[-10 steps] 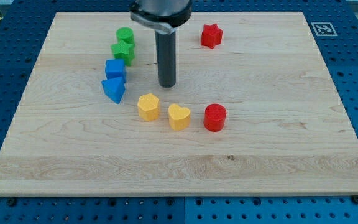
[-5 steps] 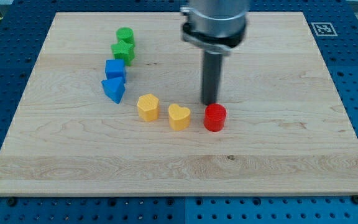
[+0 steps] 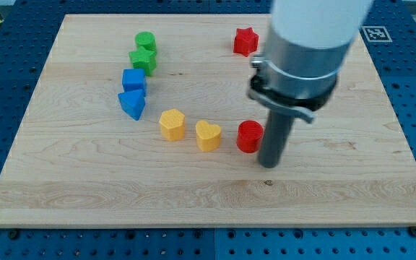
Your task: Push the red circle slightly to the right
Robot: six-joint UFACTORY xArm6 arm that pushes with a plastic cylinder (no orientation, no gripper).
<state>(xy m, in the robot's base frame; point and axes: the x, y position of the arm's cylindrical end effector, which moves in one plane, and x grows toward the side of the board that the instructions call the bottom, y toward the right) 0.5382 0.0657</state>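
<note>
My tip (image 3: 269, 164) is resting on the wooden board (image 3: 338, 180), just right of and slightly below the red circle (image 3: 249, 136), touching or nearly touching it; cannot tell which. No fingers here, only the rod. The red circle is sitting right of the yellow heart (image 3: 208, 135) and another yellow block (image 3: 172, 123). Two blue blocks (image 3: 132, 92) and two green blocks (image 3: 144, 51) are lying upper left; a red star (image 3: 245, 40) is sitting near the top.
</note>
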